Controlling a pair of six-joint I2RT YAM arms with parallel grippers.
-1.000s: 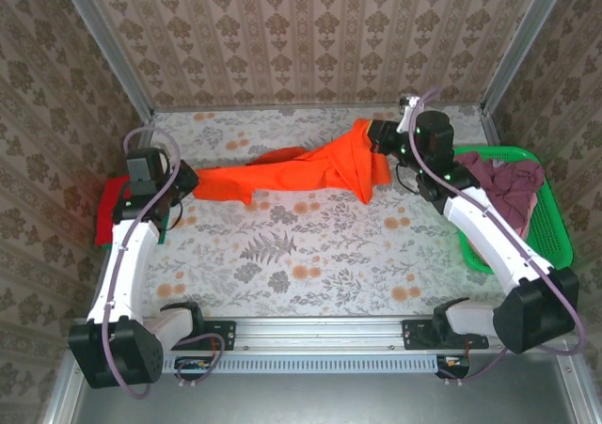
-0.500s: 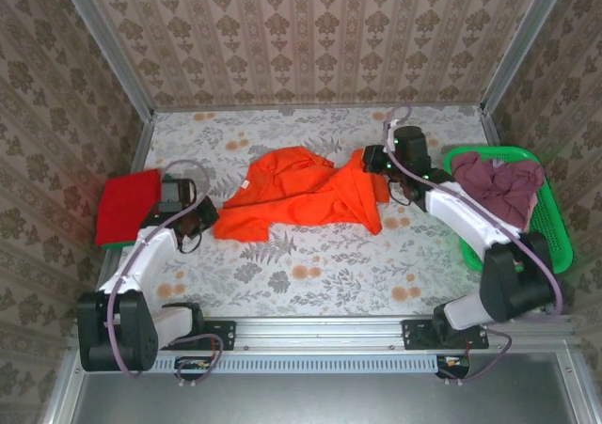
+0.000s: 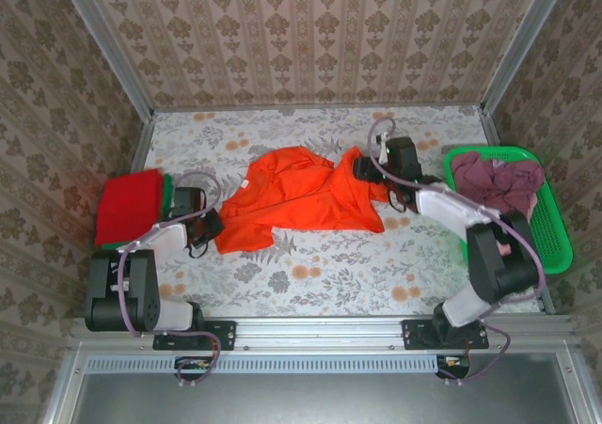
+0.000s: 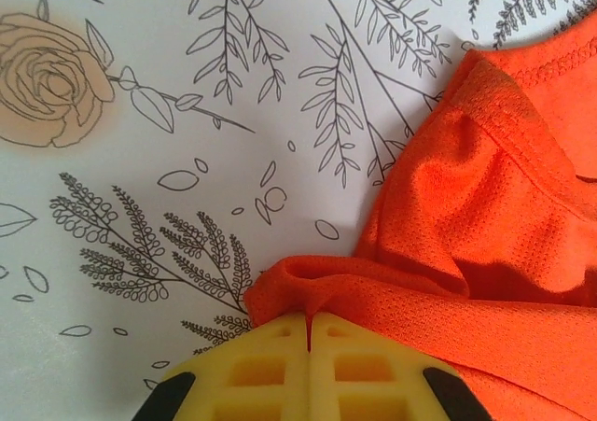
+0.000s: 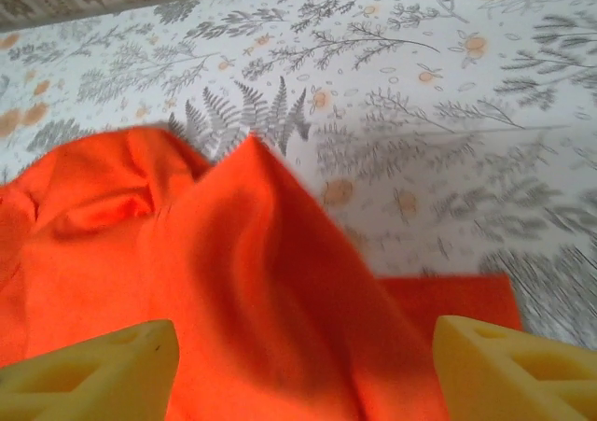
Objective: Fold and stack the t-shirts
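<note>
A bright orange t-shirt (image 3: 301, 198) lies crumpled across the middle of the flowered table (image 3: 310, 274). My left gripper (image 3: 212, 225) sits low at the shirt's left corner. In the left wrist view its yellow fingers (image 4: 252, 370) are pressed together, and a fold of the orange t-shirt (image 4: 485, 216) is pinched at the tips of the left gripper (image 4: 309, 316). My right gripper (image 3: 362, 168) is at the shirt's right end. In the right wrist view the right gripper (image 5: 306, 356) stands open, with a ridge of the orange t-shirt (image 5: 233, 281) lying loose between the spread fingers.
A folded red t-shirt (image 3: 127, 206) rests on a dark green one (image 3: 166, 191) at the table's left edge. A bright green mesh basket (image 3: 557, 236) at the right holds mauve t-shirts (image 3: 494, 178). Patterned walls close in the back and sides.
The orange shirt, stretched between both grippers a second ago, has come down onto the table in a heap. Both arms have lowered and drawn inward. The right gripper has opened and let go.
</note>
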